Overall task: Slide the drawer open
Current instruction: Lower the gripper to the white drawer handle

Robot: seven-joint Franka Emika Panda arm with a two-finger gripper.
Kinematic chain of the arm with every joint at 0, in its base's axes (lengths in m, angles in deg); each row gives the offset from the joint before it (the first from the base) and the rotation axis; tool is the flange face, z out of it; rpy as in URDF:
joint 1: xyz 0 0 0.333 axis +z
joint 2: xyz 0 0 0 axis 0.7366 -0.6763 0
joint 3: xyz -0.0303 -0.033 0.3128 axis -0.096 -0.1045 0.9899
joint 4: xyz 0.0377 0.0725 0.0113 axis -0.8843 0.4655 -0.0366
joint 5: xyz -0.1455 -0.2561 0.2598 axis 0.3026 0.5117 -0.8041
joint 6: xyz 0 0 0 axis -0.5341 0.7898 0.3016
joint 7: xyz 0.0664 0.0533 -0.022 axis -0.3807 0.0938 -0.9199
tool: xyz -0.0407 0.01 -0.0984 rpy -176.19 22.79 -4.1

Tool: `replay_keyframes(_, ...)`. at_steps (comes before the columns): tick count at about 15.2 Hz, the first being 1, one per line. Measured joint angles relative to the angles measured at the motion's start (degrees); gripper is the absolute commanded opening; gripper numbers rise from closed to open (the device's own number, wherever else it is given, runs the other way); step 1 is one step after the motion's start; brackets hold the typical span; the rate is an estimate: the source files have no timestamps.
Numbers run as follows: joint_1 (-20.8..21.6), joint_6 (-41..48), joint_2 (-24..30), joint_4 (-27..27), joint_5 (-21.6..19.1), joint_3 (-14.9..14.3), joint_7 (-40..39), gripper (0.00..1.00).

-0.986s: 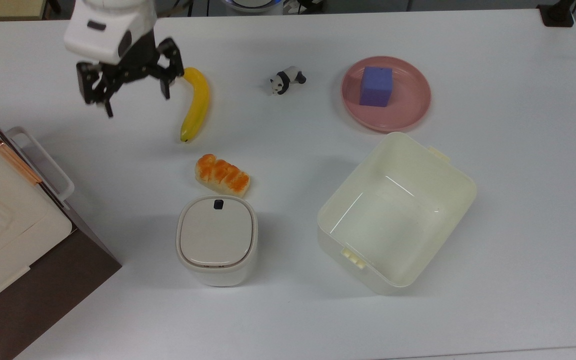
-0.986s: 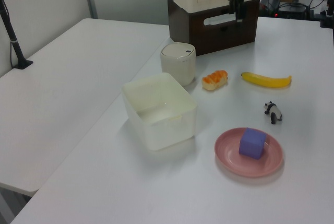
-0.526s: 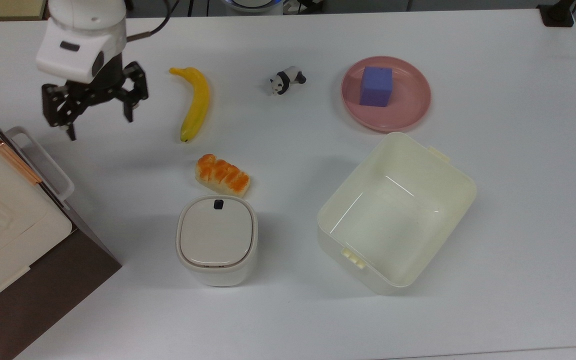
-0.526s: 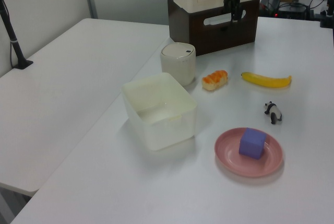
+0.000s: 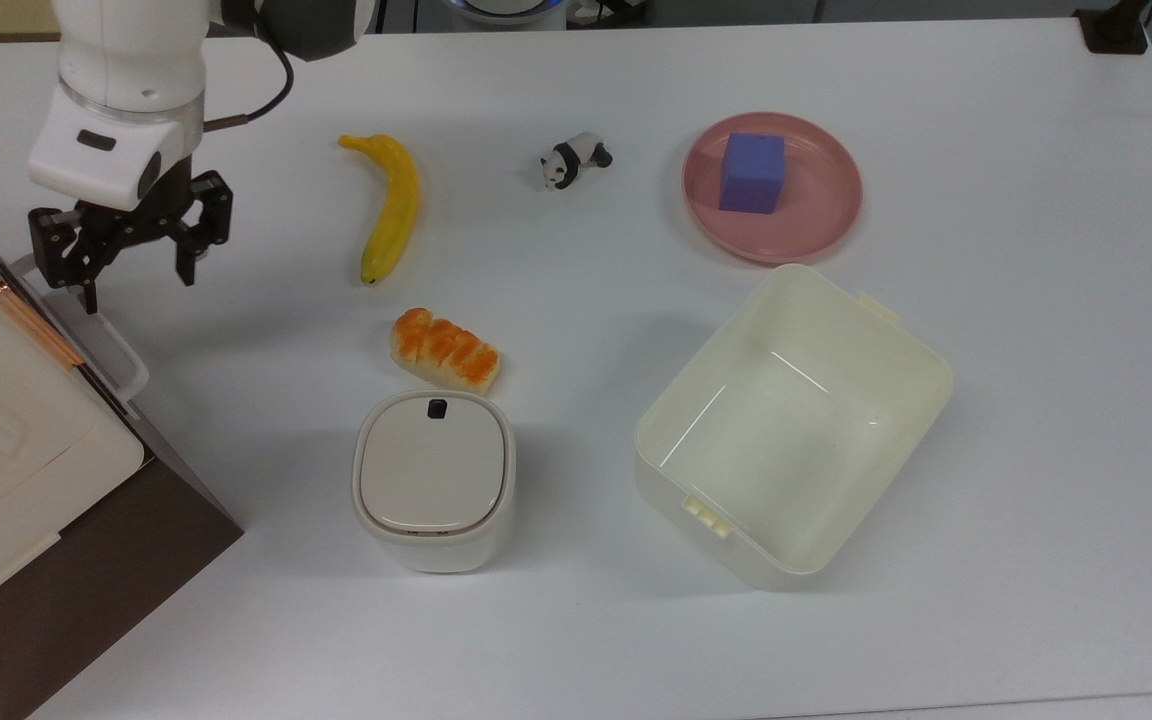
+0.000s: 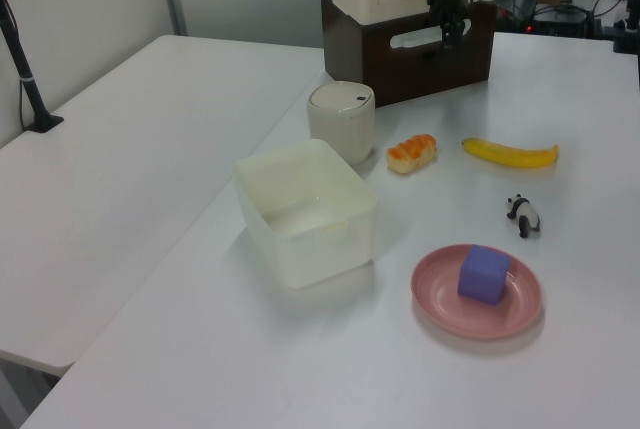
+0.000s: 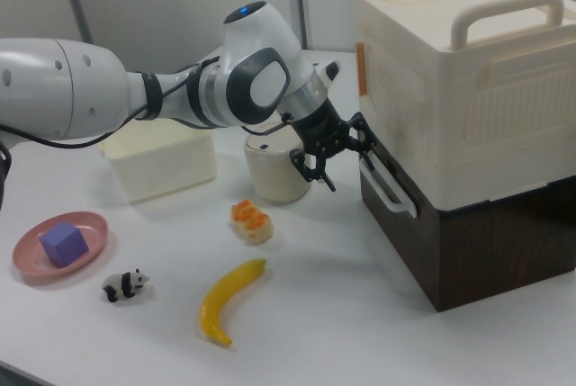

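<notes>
Closing on the drawer, the gripper has travelled across the last second from beside the banana toward nine o'clock in the top view, and now hangs just off the white bar handle, one fingertip over the handle's upper end. Its jaws are spread wide with nothing between them. The drawer sits at the table's eight o'clock edge in the top view, its dark brown front under a cream carrying case, and looks fully shut. In the right view the gripper is at nine o'clock of the handle, very near it, though whether they touch is unclear.

That shift suggests the approach is nearly finished while the pull has not started. The bread, lidded bin, panda, tub and plate with its purple block are undisturbed, well clear of the drawer's path.
</notes>
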Motion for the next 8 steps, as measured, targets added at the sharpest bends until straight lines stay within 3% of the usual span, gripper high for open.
replay_keyframes(3, -0.12, -0.03, -1.10, -0.02, 1.27, 0.02, -0.03, 0.68)
replay_keyframes(8, -0.51, -2.02, -2.44, -0.34, 2.64, -0.01, -0.03, 0.68)
